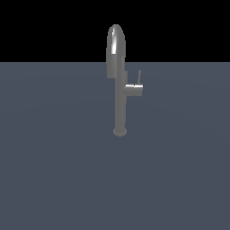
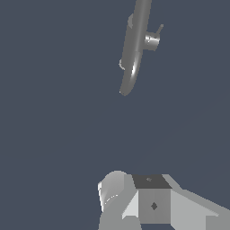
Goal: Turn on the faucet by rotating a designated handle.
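Note:
The faucet (image 1: 120, 103) is a slim grey metal column on a round base, with an arched spout at its top. It stands upright on the dark floor in the exterior view. On the exterior view's right of the column, a short stub carries the handle (image 1: 139, 77), a thin rod pointing up. The wrist view looks at the faucet (image 2: 134, 49) from a distance, with the handle (image 2: 159, 30) beside it. Pale blocky parts of my gripper (image 2: 148, 197) show at that frame's edge, well apart from the faucet. Its jaw gap is not clear. The exterior view does not show the gripper.
A flat dark grey-blue floor (image 1: 54, 170) spreads around the faucet, under a black background. Nothing else stands on it.

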Motion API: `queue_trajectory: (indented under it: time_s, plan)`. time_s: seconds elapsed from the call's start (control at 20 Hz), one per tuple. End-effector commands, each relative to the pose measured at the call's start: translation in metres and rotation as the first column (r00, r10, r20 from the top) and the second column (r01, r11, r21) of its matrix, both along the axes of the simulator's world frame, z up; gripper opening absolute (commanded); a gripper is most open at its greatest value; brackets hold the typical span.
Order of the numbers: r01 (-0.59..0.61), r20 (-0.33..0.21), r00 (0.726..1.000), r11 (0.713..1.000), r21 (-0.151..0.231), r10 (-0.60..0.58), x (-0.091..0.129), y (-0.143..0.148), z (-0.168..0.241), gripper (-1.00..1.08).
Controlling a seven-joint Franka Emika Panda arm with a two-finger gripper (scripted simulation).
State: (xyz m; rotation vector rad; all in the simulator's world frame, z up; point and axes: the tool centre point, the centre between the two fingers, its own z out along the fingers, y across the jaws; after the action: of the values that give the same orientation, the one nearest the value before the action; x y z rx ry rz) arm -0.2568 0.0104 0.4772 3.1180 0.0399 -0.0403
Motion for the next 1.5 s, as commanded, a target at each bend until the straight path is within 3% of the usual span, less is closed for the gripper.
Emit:
queue_trajectory:
  time_s: [0.0,0.4,0.85,1.15,1.45]
  plan:
    - [0.0,0.0,1.0,1.0,0.0,0.0,0.0,0.0,0.0,-1.0]
    - [0.026,-0.021,0.999,0.999,0.023,-0.025,0.008,0.001,0.0,-1.0]
    - [0.122,-0.102,0.988,0.987,0.103,-0.112,0.038,0.003,0.0,-1.0]
    - [0.23,-0.196,0.961,0.957,0.178,-0.195,0.07,0.002,-0.002,-1.0]
    - [0.351,-0.303,0.913,0.903,0.247,-0.272,0.105,-0.002,-0.007,-1.0]
